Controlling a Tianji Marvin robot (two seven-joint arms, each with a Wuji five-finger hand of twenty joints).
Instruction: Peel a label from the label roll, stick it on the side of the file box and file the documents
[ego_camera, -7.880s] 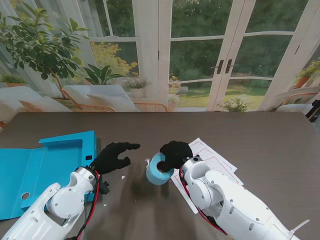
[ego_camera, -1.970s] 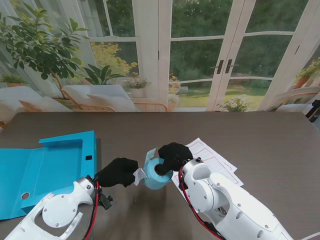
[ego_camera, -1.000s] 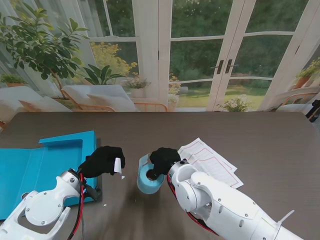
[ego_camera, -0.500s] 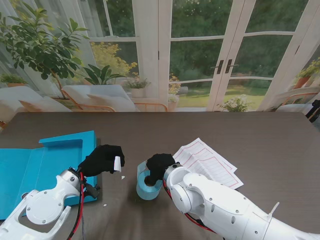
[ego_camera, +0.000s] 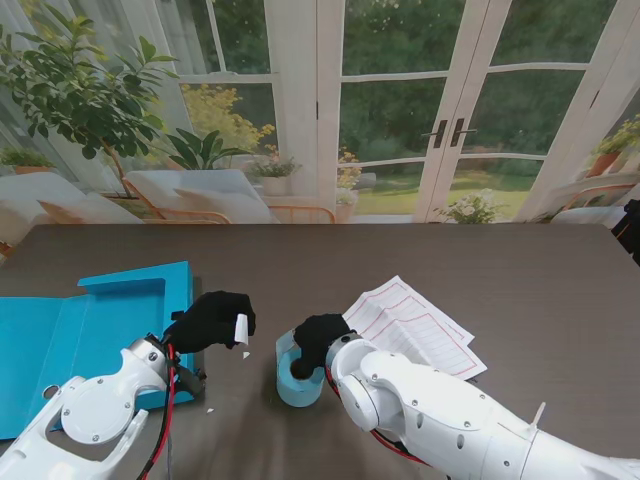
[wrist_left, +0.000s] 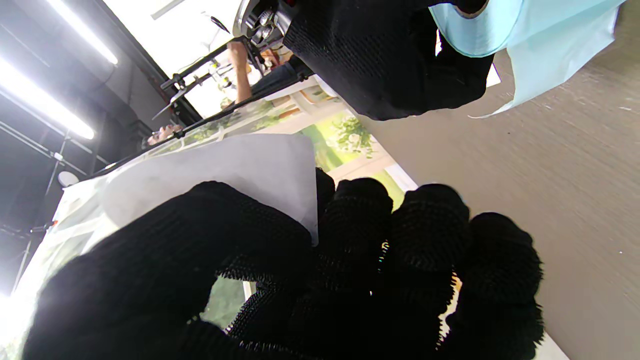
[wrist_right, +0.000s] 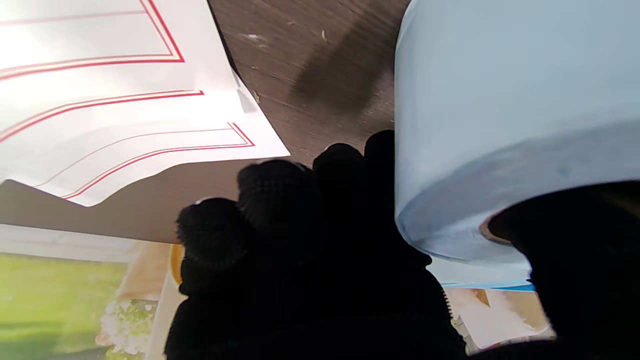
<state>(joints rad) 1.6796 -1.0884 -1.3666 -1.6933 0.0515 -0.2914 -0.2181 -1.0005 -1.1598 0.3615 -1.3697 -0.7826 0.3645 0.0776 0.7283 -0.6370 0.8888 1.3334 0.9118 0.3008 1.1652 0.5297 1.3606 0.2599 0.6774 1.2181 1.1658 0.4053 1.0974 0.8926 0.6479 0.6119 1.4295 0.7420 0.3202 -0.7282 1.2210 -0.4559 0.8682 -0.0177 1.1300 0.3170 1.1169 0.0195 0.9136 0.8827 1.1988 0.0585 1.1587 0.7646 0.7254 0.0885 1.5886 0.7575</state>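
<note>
Two hands, left hand pinching label, right hand gripping label roll

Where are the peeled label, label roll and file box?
peeled label (ego_camera: 240, 328), stand view, white face.
label roll (ego_camera: 296, 385), stand view, blue outer wall.
file box (ego_camera: 110, 310), stand view, blue inner panel.

My left fingers pinch a white label; pale blue label roll stands beside; blue file box lies open; documents lie flat.
</note>
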